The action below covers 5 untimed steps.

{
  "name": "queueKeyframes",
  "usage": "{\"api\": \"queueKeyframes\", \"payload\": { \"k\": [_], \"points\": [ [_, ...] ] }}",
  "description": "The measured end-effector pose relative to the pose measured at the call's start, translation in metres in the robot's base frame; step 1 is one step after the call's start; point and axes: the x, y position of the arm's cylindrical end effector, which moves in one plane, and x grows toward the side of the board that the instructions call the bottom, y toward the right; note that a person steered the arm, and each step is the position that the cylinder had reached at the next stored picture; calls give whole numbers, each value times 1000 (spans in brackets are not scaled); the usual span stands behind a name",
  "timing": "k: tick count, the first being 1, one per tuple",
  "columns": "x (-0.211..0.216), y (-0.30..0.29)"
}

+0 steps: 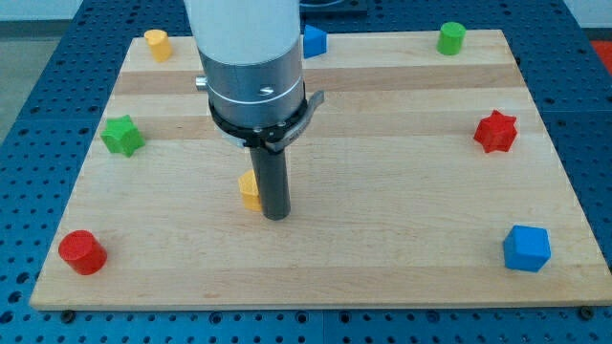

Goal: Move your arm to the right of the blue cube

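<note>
Blue cube (527, 248) sits near the board's bottom-right corner, well apart from my tip (275, 217), which is mid-board just right of a yellow block (250, 190); no fingers here, only the bare rod. Best route, I'd judge: sweep right above the cube, then drop into the narrow strip by the wooden board (316, 277) edge without nudging it.
</note>
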Motion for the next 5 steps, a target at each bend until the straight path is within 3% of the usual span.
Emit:
{"api": "queueKeyframes", "payload": {
  "k": [2,5],
  "points": [
    [-21,82],
    [-28,130]
  ]
}}
